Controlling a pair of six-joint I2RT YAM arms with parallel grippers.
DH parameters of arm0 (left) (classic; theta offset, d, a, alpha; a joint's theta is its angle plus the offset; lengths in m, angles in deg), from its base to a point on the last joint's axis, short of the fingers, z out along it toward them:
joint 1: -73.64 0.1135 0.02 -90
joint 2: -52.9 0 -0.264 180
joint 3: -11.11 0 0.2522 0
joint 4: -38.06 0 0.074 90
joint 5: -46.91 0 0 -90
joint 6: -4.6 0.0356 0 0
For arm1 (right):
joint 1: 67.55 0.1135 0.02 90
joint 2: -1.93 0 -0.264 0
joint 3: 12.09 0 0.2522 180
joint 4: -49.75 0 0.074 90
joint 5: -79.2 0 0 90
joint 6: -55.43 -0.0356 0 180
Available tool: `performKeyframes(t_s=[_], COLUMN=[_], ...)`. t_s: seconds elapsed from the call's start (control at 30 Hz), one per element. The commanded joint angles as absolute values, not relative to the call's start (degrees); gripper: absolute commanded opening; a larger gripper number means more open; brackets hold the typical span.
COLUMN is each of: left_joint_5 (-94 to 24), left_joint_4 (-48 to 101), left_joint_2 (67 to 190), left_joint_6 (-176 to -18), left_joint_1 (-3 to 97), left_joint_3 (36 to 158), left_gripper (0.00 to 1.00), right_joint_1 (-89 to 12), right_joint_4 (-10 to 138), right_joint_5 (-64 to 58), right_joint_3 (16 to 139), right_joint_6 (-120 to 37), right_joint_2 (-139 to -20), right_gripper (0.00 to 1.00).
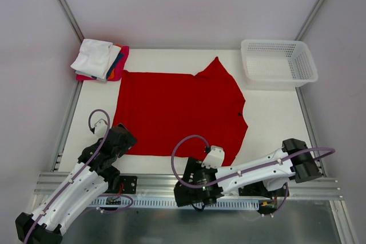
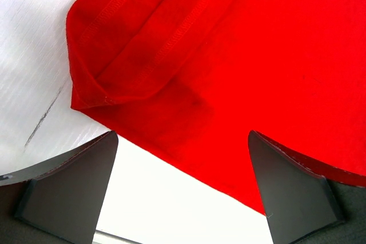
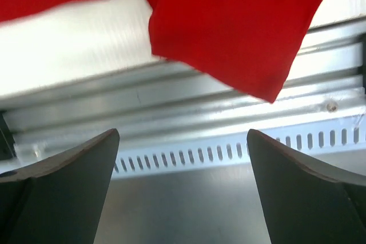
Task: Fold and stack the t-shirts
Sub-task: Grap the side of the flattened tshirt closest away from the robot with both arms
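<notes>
A bright red t-shirt (image 1: pixel 177 112) lies spread flat in the middle of a white desk (image 1: pixel 269 112). One sleeve at its near right reaches over the metal rail (image 3: pixel 86 112) along the desk's near edge. A stack of folded shirts (image 1: pixel 100 59), white on top, sits at the far left corner. A white mesh basket (image 1: pixel 303 67) stands at the far right. The left gripper (image 2: pixel 182 135) hovers over the shirt's near left corner, jaws wide and empty. The right gripper (image 3: pixel 183 132) hangs above the rail near the sleeve, jaws wide, holding nothing.
</notes>
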State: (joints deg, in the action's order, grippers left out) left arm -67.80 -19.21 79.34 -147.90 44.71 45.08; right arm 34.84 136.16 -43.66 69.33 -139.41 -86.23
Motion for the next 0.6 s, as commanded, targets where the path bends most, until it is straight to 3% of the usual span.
performKeyframes(t_s=[0.0, 0.27, 0.43, 0.57], left_joint_5=[-69.6, -69.3, -69.5, -69.5], left_joint_4=[-19.6, -19.5, -19.4, -19.4], left_joint_2=[80.1, 79.8, 79.6, 79.5], left_joint_6=[-148.2, -148.1, -148.0, -147.9], left_joint_1=[44.2, 43.8, 43.4, 43.1], left_joint_3=[46.8, 46.8, 46.8, 46.7], left_gripper=[0.99, 0.99, 0.99, 0.99], right_joint_1=[39.1, 41.3, 37.9, 34.9], right_joint_4=[158.2, 147.0, 146.9, 137.4], right_joint_5=[-44.4, -40.0, -37.5, -39.7], right_joint_3=[71.7, 49.7, 45.9, 43.1], right_joint_6=[-158.4, -169.7, -169.1, -164.7], right_joint_2=[-88.7, -81.4, -83.3, -83.9], right_gripper=[1.00, 0.98, 0.98, 0.97])
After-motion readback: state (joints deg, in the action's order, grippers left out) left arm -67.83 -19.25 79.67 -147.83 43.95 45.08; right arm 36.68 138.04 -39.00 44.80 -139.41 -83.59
